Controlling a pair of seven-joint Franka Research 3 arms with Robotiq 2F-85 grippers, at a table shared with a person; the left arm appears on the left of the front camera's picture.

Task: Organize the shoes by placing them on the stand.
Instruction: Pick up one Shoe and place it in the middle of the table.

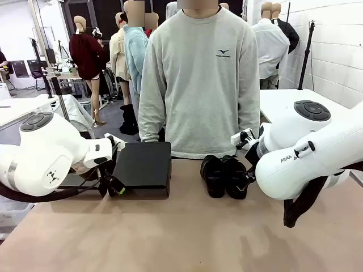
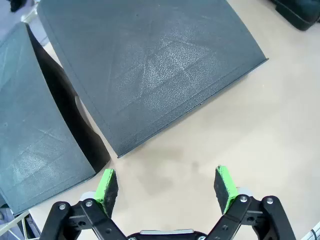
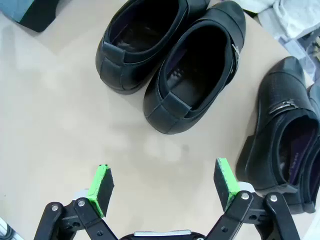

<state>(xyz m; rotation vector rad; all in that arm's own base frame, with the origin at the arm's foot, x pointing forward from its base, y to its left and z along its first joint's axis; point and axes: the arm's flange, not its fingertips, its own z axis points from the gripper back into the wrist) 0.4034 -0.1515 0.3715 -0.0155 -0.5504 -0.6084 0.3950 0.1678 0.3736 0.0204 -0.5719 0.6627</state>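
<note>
Shoes (image 3: 172, 102) off the stand (image 2: 160, 65), on the bench (image 1: 181, 238).
Left gripper (image 2: 167, 185) wide, empty, below the stand's edge; right gripper (image 3: 165, 185) wide, empty, below two shoes at top centre.

Indoor robotics lab or research workspace. A white left robot arm (image 1: 39, 158) and a white right robot arm (image 1: 317, 150), the right one printed with a maker's name, flank a plain tan table (image 1: 181, 238). A low black stand (image 1: 142, 167) and black shoes (image 1: 224, 175) are set out on it. A person (image 1: 198, 79) in a grey sweatshirt stands at the far side, facing the arms. Behind, a white painted block wall (image 1: 334, 45) runs along the right, with a white side table (image 1: 283, 102) and an upright black pole (image 1: 306, 54) beside it. Far off at the left are dark office chairs (image 1: 35, 71) and a cluttered workbench (image 1: 62, 73) on a dark grey floor (image 1: 113, 116).
</note>
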